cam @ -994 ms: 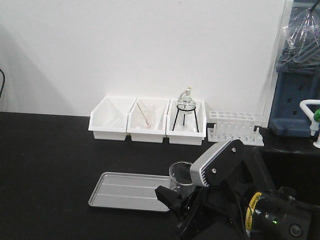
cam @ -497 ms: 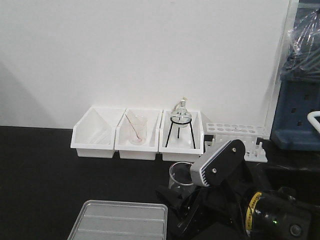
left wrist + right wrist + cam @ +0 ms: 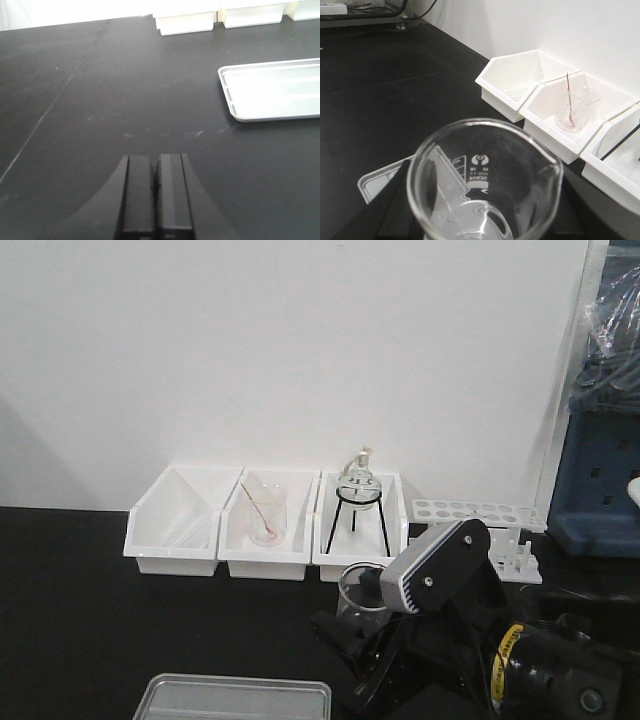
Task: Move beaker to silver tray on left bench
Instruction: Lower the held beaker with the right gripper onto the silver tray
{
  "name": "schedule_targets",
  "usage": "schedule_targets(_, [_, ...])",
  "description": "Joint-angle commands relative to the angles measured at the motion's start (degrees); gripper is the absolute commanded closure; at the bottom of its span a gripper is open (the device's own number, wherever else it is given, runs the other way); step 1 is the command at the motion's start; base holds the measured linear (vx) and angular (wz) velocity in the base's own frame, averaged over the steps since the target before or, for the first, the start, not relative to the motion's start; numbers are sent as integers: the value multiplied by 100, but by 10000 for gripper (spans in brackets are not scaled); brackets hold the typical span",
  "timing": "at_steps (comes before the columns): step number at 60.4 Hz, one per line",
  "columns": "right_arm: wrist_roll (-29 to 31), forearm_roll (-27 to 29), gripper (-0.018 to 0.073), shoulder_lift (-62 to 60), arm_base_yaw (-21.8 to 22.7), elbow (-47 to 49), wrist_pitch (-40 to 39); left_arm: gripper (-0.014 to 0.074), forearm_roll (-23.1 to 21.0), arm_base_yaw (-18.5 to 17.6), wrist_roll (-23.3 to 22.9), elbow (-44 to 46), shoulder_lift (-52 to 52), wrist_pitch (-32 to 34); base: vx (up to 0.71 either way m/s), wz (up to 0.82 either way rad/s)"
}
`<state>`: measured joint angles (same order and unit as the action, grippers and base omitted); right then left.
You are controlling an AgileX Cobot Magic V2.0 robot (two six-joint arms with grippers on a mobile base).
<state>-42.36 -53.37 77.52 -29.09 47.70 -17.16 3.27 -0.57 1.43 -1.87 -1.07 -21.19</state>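
Item 1, right pincer: I read it as clamped on the beaker, with a dark finger on either side of the glass. The beaker stands upright between the fingers, mouth toward the wrist camera, and looks empty.

Item 2, silver tray: below and to the left of my right pincer, on the left bench, apart from the beaker.

Item 3, left pincer: fingers pressed together, nothing between them. The tray lies ahead and to its right.

Item 4, white bins: a row beyond the right pincer, against the wall. The middle one holds a beaker with a pink-tipped rod, the next a flask on a black tripod.
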Motion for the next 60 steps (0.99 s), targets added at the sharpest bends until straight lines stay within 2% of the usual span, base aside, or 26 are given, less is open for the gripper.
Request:
schedule_targets(1, [-14, 106, 571, -159, 2, 155, -281, 595, -16, -31, -7, -113, -37, 431, 7, -3])
schedule_targets(35, [-14, 106, 571, -138, 2, 155, -298, 595, -16, -31, -7, -113, -37, 431, 2, -2])
schedule_targets(44, [-14, 160, 571, 200, 2, 169, -394, 595, -16, -31, -7, -113, -37, 431, 0, 0])
schedule_targets(51, [91, 450, 571, 935, 2, 184, -1078, 595, -16, -31, -7, -113, -37, 431, 0, 0])
schedule_targets(60, [734, 767, 571, 1822, 2, 571, -1592, 595, -16, -31, -7, -113, -37, 431, 0, 0])
